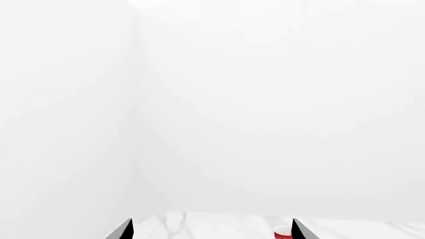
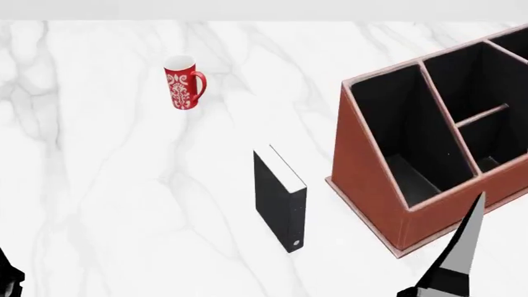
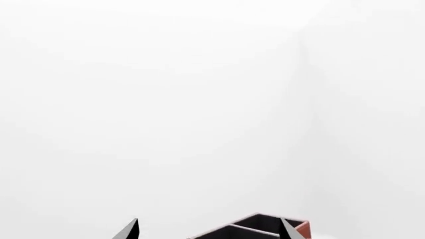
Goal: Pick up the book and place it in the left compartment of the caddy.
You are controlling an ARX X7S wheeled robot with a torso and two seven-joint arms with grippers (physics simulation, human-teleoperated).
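Observation:
The black book (image 2: 280, 201) stands upright on the white marble table (image 2: 99, 185), its spine with the round white mark facing me. The reddish-brown caddy (image 2: 364, 179) stands just right of it, and its large left compartment (image 2: 400, 133) is empty. One finger (image 2: 460, 250) of my right gripper shows at the bottom right, in front of the caddy and right of the book. In the right wrist view my right gripper (image 3: 209, 231) is open and empty, with the caddy's top (image 3: 256, 228) beyond it. My left gripper (image 1: 212, 231) is open and empty, far from the book.
A red patterned mug (image 2: 183, 82) stands at the back left of the table, well clear of the book; it also shows in the left wrist view (image 1: 283, 232) beside one fingertip. A dark part of my left arm (image 2: 7, 278) sits at the bottom left corner.

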